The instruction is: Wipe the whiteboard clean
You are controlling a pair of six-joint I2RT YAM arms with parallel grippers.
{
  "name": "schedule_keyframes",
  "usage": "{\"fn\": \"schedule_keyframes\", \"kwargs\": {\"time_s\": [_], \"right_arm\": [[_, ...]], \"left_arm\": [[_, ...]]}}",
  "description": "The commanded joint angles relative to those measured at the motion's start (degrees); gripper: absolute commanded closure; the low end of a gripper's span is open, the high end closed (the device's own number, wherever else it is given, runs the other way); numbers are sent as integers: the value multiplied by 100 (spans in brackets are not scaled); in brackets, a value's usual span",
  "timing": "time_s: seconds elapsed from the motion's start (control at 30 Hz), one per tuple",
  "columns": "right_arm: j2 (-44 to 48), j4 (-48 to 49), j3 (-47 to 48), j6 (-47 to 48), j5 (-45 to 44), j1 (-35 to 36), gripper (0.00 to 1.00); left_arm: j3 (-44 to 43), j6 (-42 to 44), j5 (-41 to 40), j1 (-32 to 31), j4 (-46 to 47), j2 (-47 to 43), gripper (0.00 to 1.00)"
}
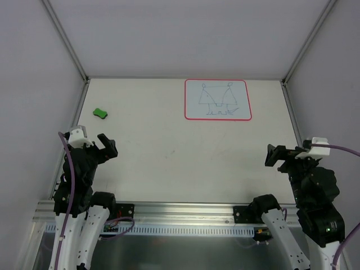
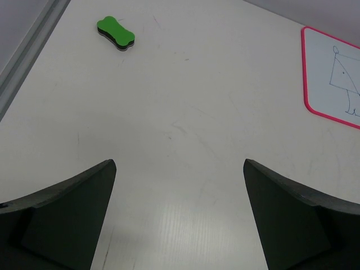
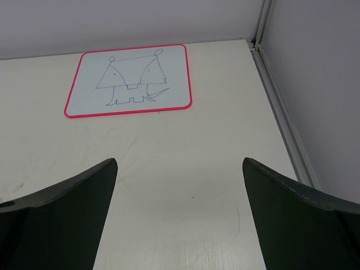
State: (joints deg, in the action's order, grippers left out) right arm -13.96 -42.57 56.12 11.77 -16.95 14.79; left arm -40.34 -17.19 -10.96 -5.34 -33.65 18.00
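**Supervisor:** Where is the whiteboard (image 1: 217, 99) sitting?

**Inspector:** It is lying flat on the table (image 1: 169, 157), in the far right part, with its far edge close to the back wall. The red border is showing unbroken all round in the overhead view. The surface is carrying a blue line drawing (image 3: 133, 83): two triangles side by side, each with a small circle at its tip, a stepped line beneath them and a squiggle at the lower right.

**Supervisor:** And the left gripper (image 2: 179, 163)?

**Inspector:** It is hovering over the near left part of the table. Its fingers are standing wide apart, with bare tabletop showing between them. It is touching neither board nor eraser.

**Supervisor:** The right gripper (image 3: 180, 162)?

**Inspector:** It is in the same condition. It is hovering over the near right part of the table, fingers spread wide and gripping no object. Its wrist camera is looking straight toward the board, which is lying well ahead of the fingertips.

**Supervisor:** Any other item?

**Inspector:** A green eraser (image 1: 100, 113), bone-shaped with a dark underside, is resting on the table at the far left, near the left wall. It is lying well apart from the board and ahead of the left gripper, toward its left.
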Motion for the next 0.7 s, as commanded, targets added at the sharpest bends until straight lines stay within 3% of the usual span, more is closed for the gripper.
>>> {"fn": "schedule_keyframes", "kwargs": {"time_s": [0.0, 0.2, 0.43, 0.67], "right_arm": [[-720, 301, 4, -253, 472, 42, 1], [-2249, 652, 276, -781, 948, 42, 1], [-4710, 1786, 672, -1054, 782, 33, 1], [-7513, 2551, 1717, -1142, 772, -11, 2]], "left_arm": [[61, 31, 77, -72, 218, 63, 1], [87, 49, 103, -72, 236, 72, 1], [105, 67, 94, -107, 245, 55, 1], [114, 93, 77, -125, 245, 55, 1]]}}
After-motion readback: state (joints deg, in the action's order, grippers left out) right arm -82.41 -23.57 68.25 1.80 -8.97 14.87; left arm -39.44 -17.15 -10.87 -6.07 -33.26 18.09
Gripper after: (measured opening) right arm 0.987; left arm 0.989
